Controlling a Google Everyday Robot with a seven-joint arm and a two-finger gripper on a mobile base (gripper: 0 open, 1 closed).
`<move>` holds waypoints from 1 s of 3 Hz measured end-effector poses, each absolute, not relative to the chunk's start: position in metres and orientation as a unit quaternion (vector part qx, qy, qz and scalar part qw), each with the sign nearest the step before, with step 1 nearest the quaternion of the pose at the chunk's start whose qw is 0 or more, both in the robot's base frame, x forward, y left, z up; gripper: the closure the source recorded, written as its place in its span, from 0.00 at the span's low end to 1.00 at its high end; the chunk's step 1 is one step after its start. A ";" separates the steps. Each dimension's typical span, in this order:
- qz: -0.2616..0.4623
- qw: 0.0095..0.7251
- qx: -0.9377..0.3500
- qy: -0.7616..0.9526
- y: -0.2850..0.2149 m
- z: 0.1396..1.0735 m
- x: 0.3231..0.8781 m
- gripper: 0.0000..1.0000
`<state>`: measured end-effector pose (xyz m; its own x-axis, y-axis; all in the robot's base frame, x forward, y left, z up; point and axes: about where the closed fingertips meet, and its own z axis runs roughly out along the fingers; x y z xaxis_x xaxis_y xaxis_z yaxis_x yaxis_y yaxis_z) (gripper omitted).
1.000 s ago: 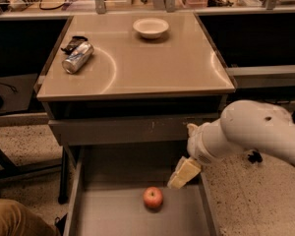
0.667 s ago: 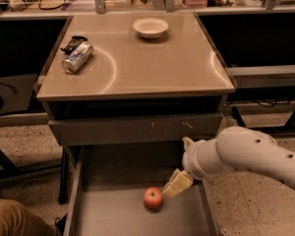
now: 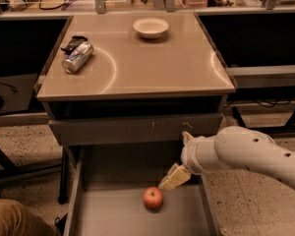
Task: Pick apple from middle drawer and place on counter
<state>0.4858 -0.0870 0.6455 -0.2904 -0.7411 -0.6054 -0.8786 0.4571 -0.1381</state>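
The red-orange apple (image 3: 153, 197) lies on the floor of the open grey middle drawer (image 3: 113, 215), near its middle. My gripper (image 3: 173, 178) reaches in from the right on a white arm and hangs just above and to the right of the apple, a small gap apart. The glossy tan counter (image 3: 152, 68) tops the cabinet above the drawer.
A white bowl (image 3: 150, 27) stands at the back of the counter. A silver can (image 3: 77, 57) lies on its side at the left, beside a dark object (image 3: 73, 43). A scratched grey drawer front (image 3: 137, 129) sits above the open drawer. A cluttered desk runs behind.
My arm has come down and to the left, bringing the gripper closer to the apple. The apple has not moved.
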 end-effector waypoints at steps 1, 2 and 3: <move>0.139 0.318 -0.502 0.792 -0.076 0.615 0.482 0.00; 0.172 0.327 -0.487 0.792 -0.065 0.562 0.478 0.00; 0.193 0.319 -0.479 0.795 -0.057 0.518 0.478 0.00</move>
